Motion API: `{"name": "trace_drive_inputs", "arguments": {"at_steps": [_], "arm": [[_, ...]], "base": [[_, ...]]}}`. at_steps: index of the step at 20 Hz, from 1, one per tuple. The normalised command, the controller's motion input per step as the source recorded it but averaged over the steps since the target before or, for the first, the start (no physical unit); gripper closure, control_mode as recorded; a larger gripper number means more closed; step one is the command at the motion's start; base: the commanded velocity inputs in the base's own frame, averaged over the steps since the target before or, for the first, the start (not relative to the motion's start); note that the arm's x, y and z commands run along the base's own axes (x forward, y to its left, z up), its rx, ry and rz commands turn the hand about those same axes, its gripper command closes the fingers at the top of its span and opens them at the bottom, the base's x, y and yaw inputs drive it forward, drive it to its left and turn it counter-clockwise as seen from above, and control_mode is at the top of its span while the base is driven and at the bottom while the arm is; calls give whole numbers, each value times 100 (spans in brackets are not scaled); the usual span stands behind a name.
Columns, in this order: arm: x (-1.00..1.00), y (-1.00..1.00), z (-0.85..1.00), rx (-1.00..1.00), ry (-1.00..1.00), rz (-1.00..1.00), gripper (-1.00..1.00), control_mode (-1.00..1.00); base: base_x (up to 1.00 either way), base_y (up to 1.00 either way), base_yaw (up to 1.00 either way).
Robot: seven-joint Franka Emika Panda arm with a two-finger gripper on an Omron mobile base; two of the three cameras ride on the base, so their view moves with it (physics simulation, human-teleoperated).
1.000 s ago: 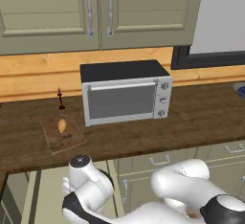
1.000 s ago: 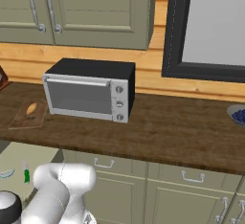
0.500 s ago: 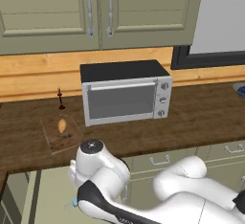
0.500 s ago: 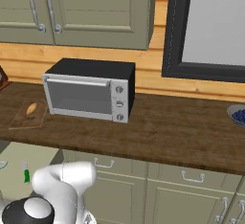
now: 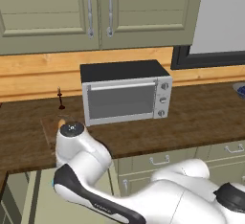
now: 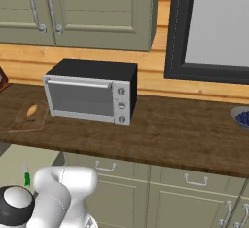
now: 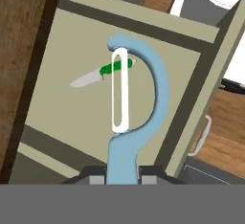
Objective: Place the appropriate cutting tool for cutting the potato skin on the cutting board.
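In the hand view my gripper (image 7: 122, 173) is shut on the slim handle of the cutting tool (image 7: 125, 146), a light-blue peeler. Its looped head with the white blade points away from me. It hangs above an open drawer (image 7: 62, 117) where a green-handled knife (image 7: 103, 73) lies. The cutting board (image 6: 24, 121) lies on the counter left of the toaster oven, with the potato (image 6: 32, 110) on it. In the left base view my white arm covers much of the cutting board (image 5: 47, 131).
A silver and black toaster oven (image 5: 125, 94) stands mid-counter against the wooden wall. A small dark item (image 5: 61, 99) stands behind the board. A bowl (image 6: 241, 117) sits at the counter's far right. The open drawer (image 6: 19, 161) juts out below the counter's front edge.
My arm has swung up and leftward in the left base view, its joint now in front of the board. The gripper has picked up the peeler.
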Motion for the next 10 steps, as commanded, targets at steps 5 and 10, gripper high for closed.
{"name": "trace_drive_inputs", "arguments": {"at_steps": [5, 10], "arm": [[54, 48, 55, -8, -5, -18, 100, -100], [67, 16, 49, -7, -12, -15, 100, -100]], "base": [[0, 0, 0], [0, 0, 0]]}}
